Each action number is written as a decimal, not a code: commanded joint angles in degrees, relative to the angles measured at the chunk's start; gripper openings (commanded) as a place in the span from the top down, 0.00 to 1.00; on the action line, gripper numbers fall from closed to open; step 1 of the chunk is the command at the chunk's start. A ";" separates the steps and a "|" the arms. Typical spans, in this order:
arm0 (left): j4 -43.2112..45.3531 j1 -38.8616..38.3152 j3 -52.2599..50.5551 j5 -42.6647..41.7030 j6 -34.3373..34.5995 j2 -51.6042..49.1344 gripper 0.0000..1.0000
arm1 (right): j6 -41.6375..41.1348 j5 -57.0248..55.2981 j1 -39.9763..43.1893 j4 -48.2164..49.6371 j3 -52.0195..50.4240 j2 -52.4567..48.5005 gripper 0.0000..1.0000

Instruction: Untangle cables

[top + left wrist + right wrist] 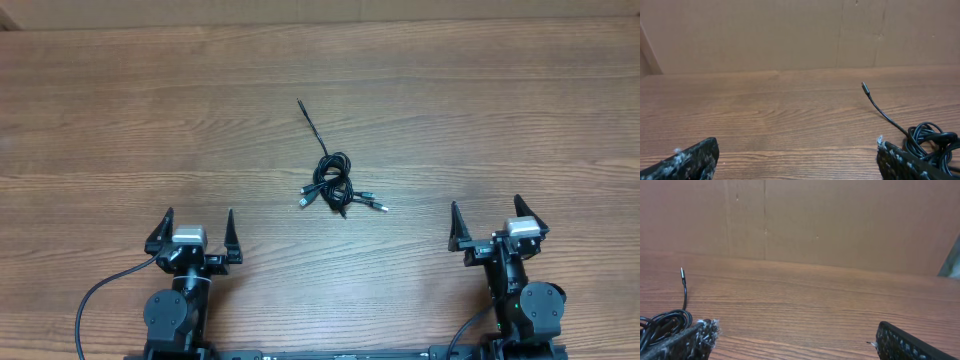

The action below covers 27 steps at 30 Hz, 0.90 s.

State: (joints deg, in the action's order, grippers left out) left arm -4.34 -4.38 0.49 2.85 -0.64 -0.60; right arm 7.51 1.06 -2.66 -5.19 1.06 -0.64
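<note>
We see cables bunched in small knot near middle of table, one loose end stretching toward far edge, silver-tipped plugs splayed on near side. Left gripper and right gripper flank knot, well apart from it; both jaws wide, holding nothing.

Cables cut off by wrist views' edges; their crossings too small to read overhead.
</note>
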 commanded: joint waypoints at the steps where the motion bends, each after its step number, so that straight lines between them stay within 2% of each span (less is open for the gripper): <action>1: 0.13 0.24 -0.20 0.52 -1.09 0.35 0.00 | 0.07 -0.59 0.15 0.35 -0.57 0.31 0.00; 24: 0.04 0.24 -0.20 0.07 -1.01 0.33 0.00 | 0.07 -0.59 0.15 0.35 -0.57 0.31 0.00; 27: 0.02 0.24 -0.20 0.09 0.57 0.33 0.00 | 0.07 -0.59 0.15 0.35 -0.57 0.31 0.00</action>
State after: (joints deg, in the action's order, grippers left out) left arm -4.34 -4.38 0.49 2.85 -0.62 -0.60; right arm 7.51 1.04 -2.66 -5.15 1.06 -0.64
